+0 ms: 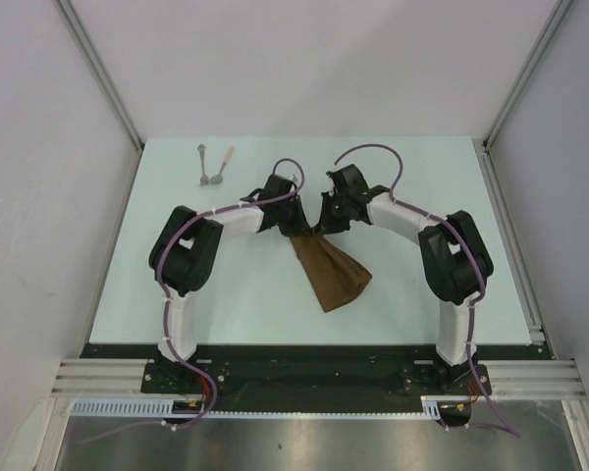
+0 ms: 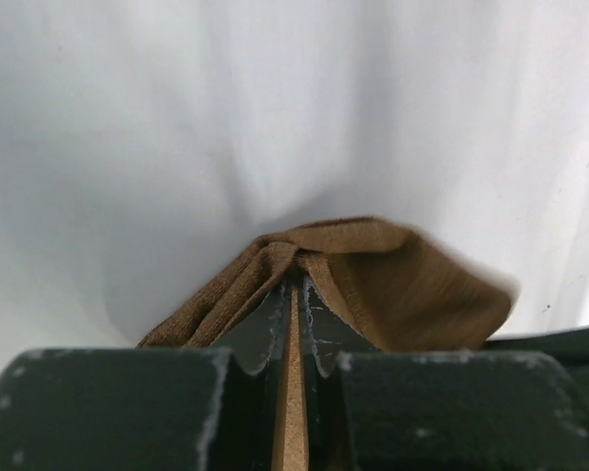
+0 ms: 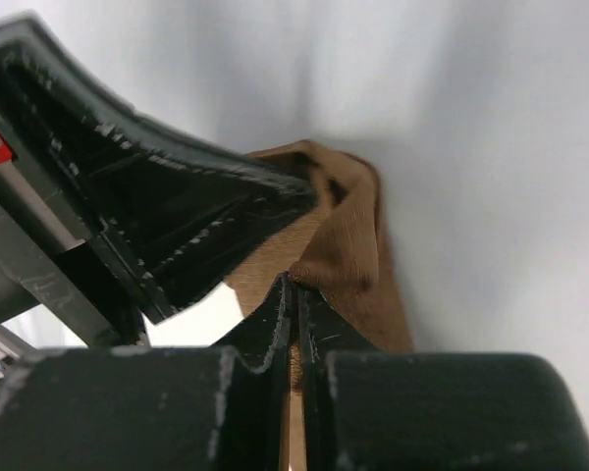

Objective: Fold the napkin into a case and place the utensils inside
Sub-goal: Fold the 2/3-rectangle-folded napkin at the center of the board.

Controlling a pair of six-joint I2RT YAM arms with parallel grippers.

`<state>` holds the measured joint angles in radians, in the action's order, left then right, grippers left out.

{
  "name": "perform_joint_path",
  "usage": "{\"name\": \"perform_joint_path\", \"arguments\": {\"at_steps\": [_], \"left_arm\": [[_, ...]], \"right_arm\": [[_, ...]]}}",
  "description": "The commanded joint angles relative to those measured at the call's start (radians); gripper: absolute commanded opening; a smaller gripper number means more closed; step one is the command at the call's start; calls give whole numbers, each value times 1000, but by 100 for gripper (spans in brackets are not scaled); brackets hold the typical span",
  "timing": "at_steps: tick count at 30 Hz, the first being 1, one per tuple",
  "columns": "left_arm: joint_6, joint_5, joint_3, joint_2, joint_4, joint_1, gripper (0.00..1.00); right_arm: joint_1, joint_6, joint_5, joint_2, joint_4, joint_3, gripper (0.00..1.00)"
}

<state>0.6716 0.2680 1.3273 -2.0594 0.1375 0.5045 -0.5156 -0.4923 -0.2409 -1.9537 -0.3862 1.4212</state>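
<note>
napkin (image 1: 330,273): brown cloth at the centre of the top view, gathered to a narrow point at its upper end and fanning wider toward the lower right, where its end lies on the table (image 1: 412,177).
left gripper (image 1: 293,224): jaws pressed together on a fold of napkin. the left wrist view shows a brown strip running straight down between them, with cloth puffing out past the tips.
right gripper (image 1: 324,224): also pinching napkin, with a thin brown line between the closed jaws and a fold hanging just beyond.
the pair: tips just beside each other at frame centre, both on the same gathered end.
utensils (image 1: 214,167): two of them side by side at the upper left of the table, well apart from the napkin, nothing near them.
handling: light, limp, no stiffness at all. it will likely sag and bunch wherever it isn't held, and the matte weave should sit firm between the pads.
where to grab: corners or an edge, i'd say, with the pinches spread apart so the cloth spans flat.
stage: folding, by the look of it, and no case yet.
</note>
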Motion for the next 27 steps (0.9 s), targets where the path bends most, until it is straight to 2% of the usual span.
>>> {"name": "perform_joint_path", "arguments": {"at_steps": [1,6,10,14,22,23,27], "left_arm": [[-23,-7,47,2,-6,-7,8],[-1,-3,36,42,17,-23,7],[19,2,39,73,53,-34,10],[51,23,-9,130,37,-57,18],[33,36,-51,211,63,-87,20],[33,42,-69,211,65,-95,17],[56,62,-167,254,-31,-101,16]], "right_arm": [[-61,-8,-11,-42,90,-8,0],[-81,-15,5,-37,228,-102,0],[-81,-5,-12,-30,343,-195,0],[-81,23,-26,-27,425,-249,0],[-81,70,-93,-13,584,-323,0],[-80,72,-92,-7,628,-349,0],[-77,32,-103,1,776,-412,5]]}}
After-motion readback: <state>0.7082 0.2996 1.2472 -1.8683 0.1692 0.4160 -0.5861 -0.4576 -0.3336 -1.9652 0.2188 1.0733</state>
